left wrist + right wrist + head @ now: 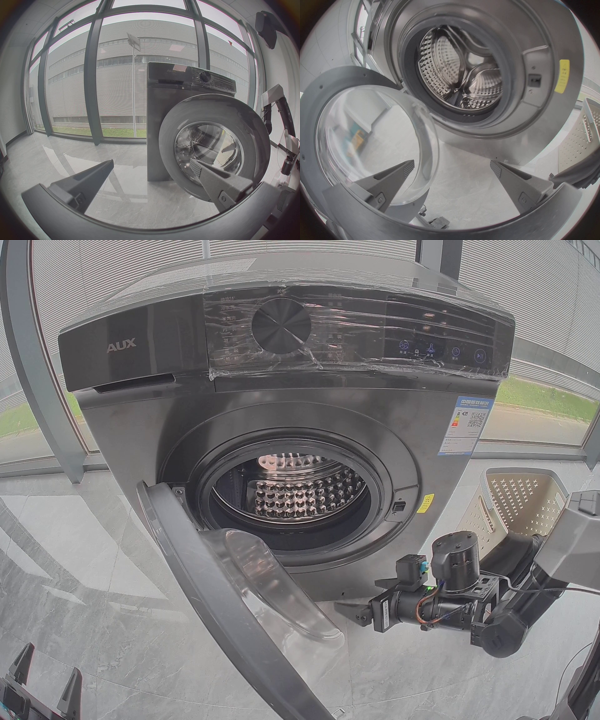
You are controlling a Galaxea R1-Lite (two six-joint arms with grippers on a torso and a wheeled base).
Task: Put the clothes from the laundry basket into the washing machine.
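The grey front-loading washing machine (287, 402) stands ahead with its round door (250, 602) swung open toward me. Bare metal lines the drum (294, 487). The beige perforated laundry basket (522, 499) sits on the floor to the machine's right, its inside partly hidden by my right arm. My right gripper (353, 613) hovers low in front of the machine, below the door opening, open with nothing between its fingers (403, 170). My left gripper (50, 662) sits at the lower left, away from the machine, open and empty (151, 164).
Glossy grey tile floor (81, 577) spreads to the left of the machine. Tall windows (118, 81) stand behind it. The open door (372, 137) juts out between my two arms. The basket's wall (581, 134) lies close beside my right gripper.
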